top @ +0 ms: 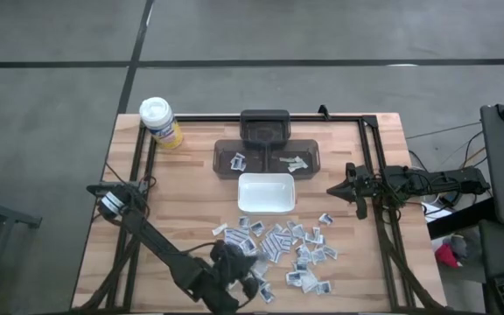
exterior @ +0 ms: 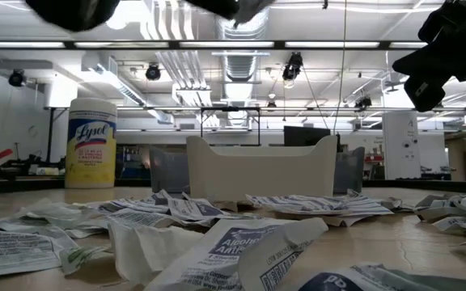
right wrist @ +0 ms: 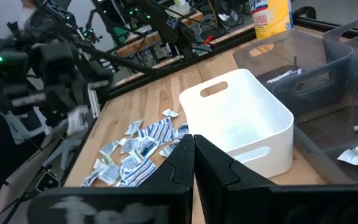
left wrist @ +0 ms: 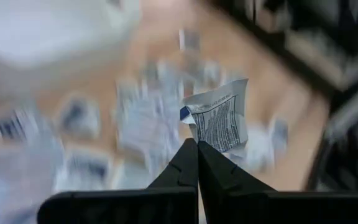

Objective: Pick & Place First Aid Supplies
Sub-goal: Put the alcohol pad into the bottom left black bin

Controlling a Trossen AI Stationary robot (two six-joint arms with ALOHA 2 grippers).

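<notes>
The left end effector (left wrist: 197,144) is pinched shut on one small packet (left wrist: 219,121), which stands up from between its fingertips, printed side toward the wrist camera. In the high view this end effector (top: 234,267) hangs over the near-left edge of the scattered packets (top: 283,245) on the desk (top: 191,188). The blurred ground in the left wrist view suggests the arm is in motion, though which way cannot be told.

The rest of the packets lie loose in a spread just in front of the white tray (top: 266,192). Behind it sit grey bins (top: 267,157) that already hold a few packets. A yellow canister (top: 159,122) stands at the far left corner.

The right end effector (top: 335,190) waits beside the white tray on its right, fingers pressed together and empty; its wrist view looks over the tray (right wrist: 241,121) toward the pile.

The step in hand looks like the carry: one packet is picked and has yet to be placed. The next move likely calls for swinging the left arm up and over to a container, clearing its rim, then opening the fingers above the inside. Which container is meant cannot be told. The thin packet could slip or cling to a finger on release.
</notes>
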